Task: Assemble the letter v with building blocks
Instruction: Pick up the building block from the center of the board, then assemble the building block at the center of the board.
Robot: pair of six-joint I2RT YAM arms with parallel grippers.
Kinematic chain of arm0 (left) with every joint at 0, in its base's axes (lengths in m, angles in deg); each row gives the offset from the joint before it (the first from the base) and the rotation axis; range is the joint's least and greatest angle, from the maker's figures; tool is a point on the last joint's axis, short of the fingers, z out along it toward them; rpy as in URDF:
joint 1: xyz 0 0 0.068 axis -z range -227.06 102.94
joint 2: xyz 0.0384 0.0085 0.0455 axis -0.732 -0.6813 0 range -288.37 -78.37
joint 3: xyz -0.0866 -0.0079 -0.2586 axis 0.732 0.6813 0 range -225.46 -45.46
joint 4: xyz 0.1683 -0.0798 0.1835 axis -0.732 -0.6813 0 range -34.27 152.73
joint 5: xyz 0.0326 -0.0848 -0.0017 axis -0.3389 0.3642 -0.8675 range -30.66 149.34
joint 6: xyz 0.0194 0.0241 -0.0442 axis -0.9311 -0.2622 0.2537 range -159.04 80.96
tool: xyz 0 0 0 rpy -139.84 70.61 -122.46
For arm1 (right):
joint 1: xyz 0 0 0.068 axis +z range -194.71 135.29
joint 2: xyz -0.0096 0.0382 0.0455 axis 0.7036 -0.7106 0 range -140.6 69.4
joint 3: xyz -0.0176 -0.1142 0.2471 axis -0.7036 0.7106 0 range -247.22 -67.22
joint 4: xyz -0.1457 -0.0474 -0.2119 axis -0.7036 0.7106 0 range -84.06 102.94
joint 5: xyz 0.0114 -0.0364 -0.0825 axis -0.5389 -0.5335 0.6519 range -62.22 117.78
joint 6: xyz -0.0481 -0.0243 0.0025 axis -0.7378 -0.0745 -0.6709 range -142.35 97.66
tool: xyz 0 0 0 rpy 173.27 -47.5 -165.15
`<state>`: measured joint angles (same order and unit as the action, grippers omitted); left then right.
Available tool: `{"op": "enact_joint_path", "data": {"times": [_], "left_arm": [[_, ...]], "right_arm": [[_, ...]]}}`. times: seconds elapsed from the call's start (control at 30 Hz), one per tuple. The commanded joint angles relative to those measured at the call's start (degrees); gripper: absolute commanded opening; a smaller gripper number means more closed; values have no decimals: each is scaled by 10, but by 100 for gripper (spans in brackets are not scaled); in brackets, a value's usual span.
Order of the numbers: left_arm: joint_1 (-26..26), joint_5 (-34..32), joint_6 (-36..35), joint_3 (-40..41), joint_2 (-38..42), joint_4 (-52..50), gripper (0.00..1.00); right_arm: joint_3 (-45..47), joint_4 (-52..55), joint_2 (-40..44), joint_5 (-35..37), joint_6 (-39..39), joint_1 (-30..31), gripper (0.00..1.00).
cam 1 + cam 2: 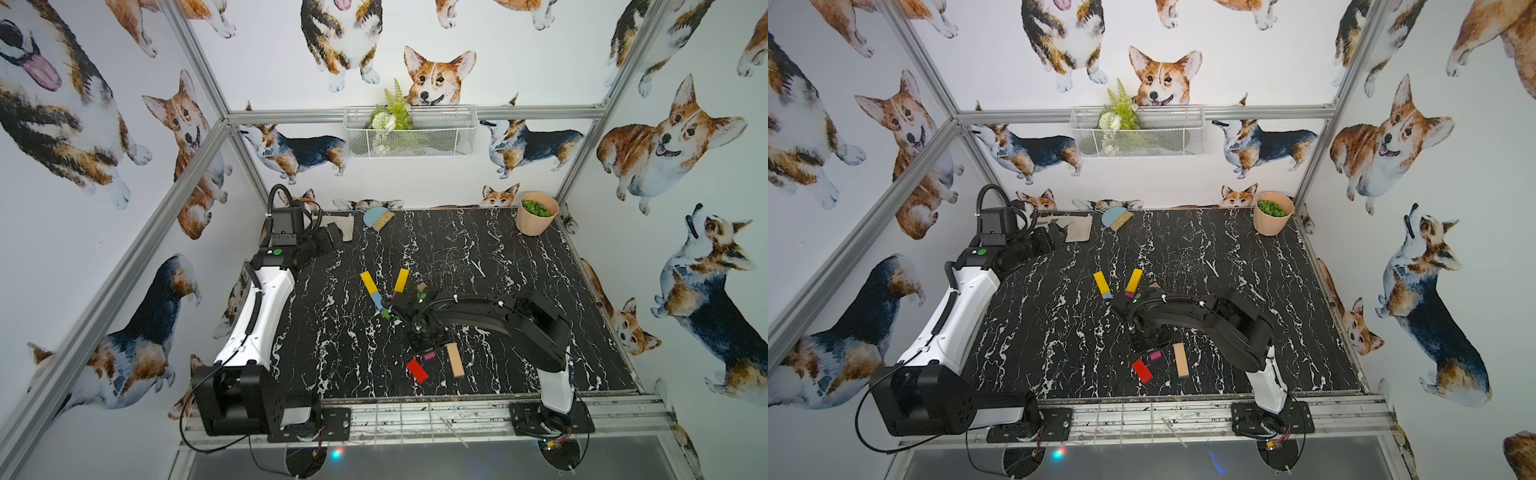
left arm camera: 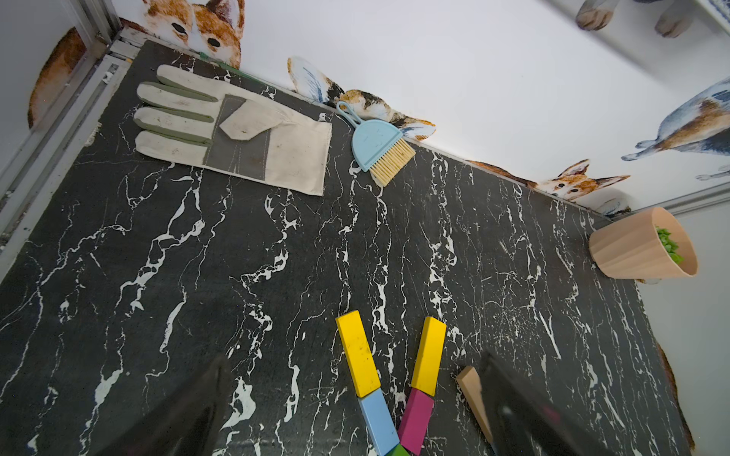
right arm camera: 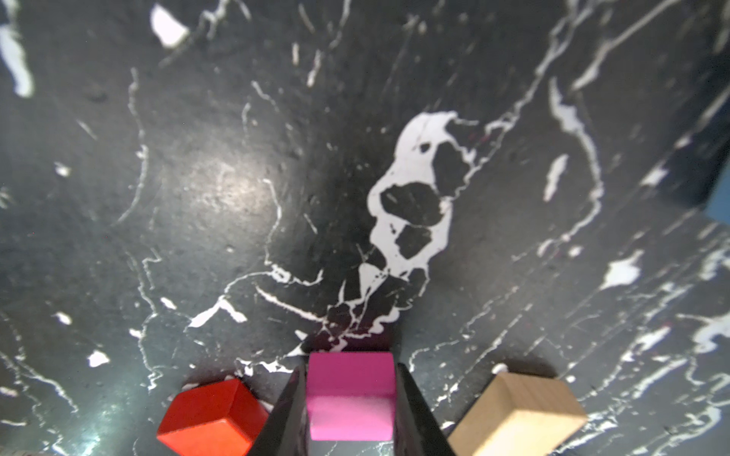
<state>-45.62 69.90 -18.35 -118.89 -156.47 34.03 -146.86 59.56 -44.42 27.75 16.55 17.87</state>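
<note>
The jaws of the right gripper (image 3: 350,369) are clenching a pink stub (image 3: 351,395) in the right wrist view. One black finger is pressing each side of it while it is sitting on the black marble table (image 3: 237,197). A red block (image 3: 213,418) is lying just outside one jaw and a tan bar (image 3: 517,414) just outside the other.

In the left wrist view the left gripper (image 2: 354,361) is holding its jaws released and spread wide, gripping nothing. Ahead of them a yellow bar (image 2: 357,353) is lying end to end with a light blue block (image 2: 379,420). A second yellow bar (image 2: 428,355) is lying end to end with a pink block (image 2: 414,420). The two lines are closing toward a green block (image 2: 399,450). A short tan block (image 2: 472,391) is showing past the edge of one finger. Farther ahead of the jaws, a work glove (image 2: 237,134) and a small blue brush (image 2: 375,146) are lying by the wall.

In both top views the right gripper is pointing down at the pink stub (image 1: 429,356), with the red block (image 1: 417,370) and tan bar (image 1: 455,359) flanking its jaws. The yellow bar (image 1: 369,283) and second yellow bar (image 1: 401,280) are lying well apart from them, past its wrist. The left gripper (image 1: 332,237) is sitting beside the work glove, well apart from every block.
</note>
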Motion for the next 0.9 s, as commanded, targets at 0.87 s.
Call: {"op": "enact_joint_path", "data": {"times": [0.87], "left_arm": [[-1, 1, -2, -1, -2, 6, 100]], "right_arm": [[60, 13, 91, 71, -240, -132, 24]]}}
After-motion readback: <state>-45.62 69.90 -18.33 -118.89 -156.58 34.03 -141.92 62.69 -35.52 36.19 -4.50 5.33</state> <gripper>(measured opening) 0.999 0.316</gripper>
